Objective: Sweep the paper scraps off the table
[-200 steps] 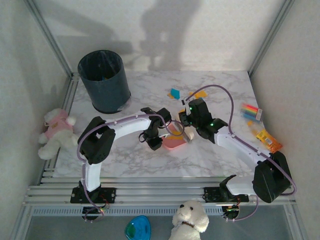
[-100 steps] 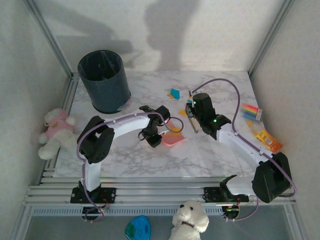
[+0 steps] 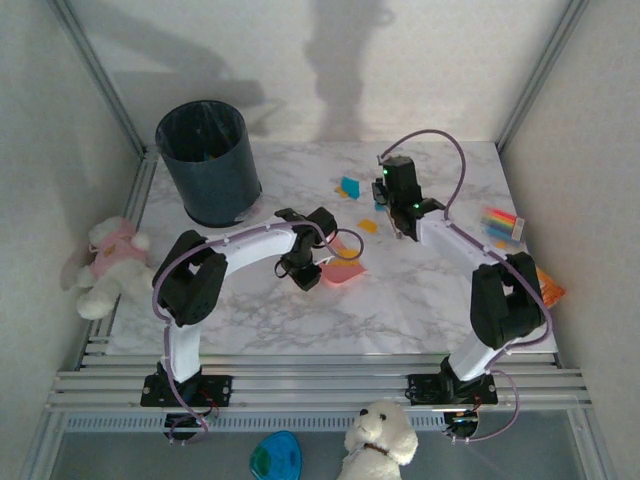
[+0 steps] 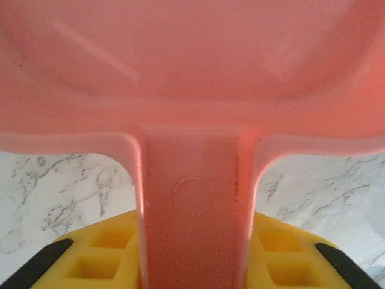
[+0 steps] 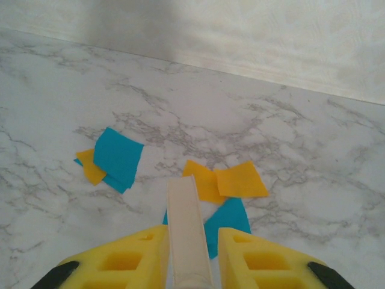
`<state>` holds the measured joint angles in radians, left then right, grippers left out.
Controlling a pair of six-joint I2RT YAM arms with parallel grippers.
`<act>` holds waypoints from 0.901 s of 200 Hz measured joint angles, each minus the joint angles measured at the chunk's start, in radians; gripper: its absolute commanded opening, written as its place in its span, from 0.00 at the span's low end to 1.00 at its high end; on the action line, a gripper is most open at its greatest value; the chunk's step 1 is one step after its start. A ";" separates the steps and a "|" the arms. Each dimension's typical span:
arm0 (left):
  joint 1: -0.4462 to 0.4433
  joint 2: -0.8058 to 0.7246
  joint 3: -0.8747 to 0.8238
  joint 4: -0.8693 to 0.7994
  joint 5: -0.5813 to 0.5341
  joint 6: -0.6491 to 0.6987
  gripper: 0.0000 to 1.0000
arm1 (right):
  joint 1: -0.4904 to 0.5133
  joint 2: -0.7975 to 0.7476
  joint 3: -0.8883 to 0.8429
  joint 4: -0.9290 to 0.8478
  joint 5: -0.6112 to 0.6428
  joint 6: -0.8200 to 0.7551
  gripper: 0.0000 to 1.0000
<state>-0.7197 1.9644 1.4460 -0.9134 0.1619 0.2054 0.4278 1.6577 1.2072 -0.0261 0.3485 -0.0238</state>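
Right claw (image 5: 190, 241) clamps a cream plastic brush handle (image 5: 183, 205), with orange and teal paper scraps (image 5: 239, 180) just ahead of it on the white marble worktop (image 5: 313, 198), placed for sweeping. Left claw (image 4: 195, 241) is closed on the pink plastic dustpan (image 4: 192, 72) by its handle, likely as catcher.

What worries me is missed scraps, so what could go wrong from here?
1. The brush in the right gripper points at the orange and teal paper scraps just ahead, while a second teal-orange pile lies off to one side; one stroke may miss it.
2. The pink dustpan in the left gripper sits apart from these scraps on the table, so swept pieces could scatter short of it.
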 measured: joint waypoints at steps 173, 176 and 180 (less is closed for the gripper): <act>0.015 0.032 0.031 0.003 -0.003 -0.003 0.00 | 0.062 0.090 0.098 -0.135 -0.175 -0.040 0.00; 0.015 0.033 0.032 0.004 -0.002 -0.003 0.00 | 0.065 0.085 0.095 -0.139 -0.181 -0.040 0.00; 0.015 0.034 0.034 0.004 -0.002 -0.003 0.00 | 0.070 0.077 0.092 -0.147 -0.191 -0.037 0.00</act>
<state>-0.7048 1.9984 1.4796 -0.9092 0.1596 0.2024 0.4980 1.7351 1.2991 -0.1730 0.1574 -0.0608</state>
